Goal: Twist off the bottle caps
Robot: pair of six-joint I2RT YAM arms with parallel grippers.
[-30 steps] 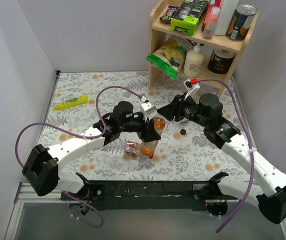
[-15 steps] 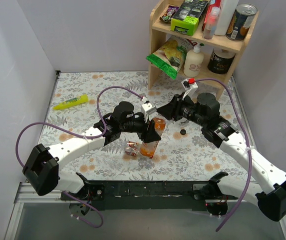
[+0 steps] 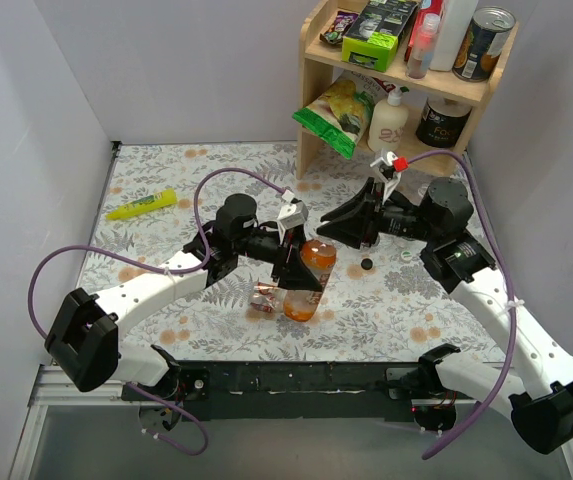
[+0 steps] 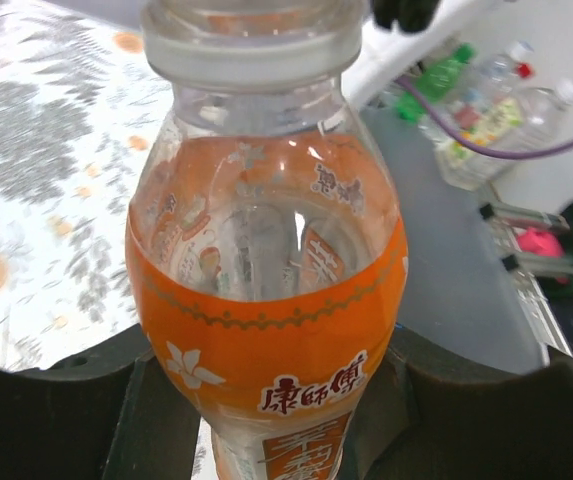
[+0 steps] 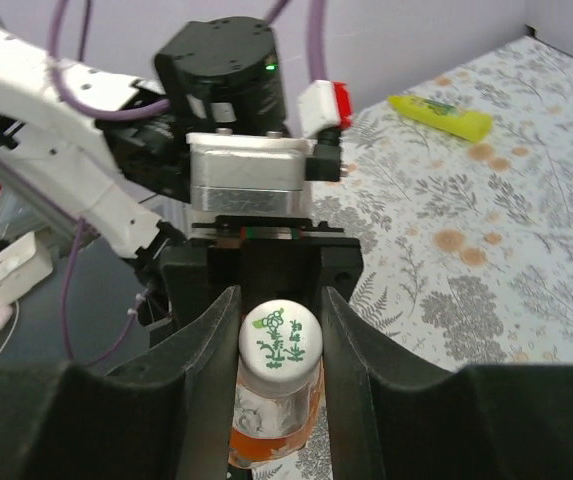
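Right wrist: right gripper [image 5: 280, 318] pinches whitish cap [image 5: 281, 340] on the orange bottle [image 5: 264, 428].

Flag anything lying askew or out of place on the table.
A reddish bottle lies on its side beside the orange bottle, and a black cap sits loose on the table, off any bottle. No spill shows.

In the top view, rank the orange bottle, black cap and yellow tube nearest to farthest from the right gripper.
1. The orange bottle: its white cap sits in the right gripper.
2. The black cap: on the table, just right.
3. The yellow tube: far left, back.
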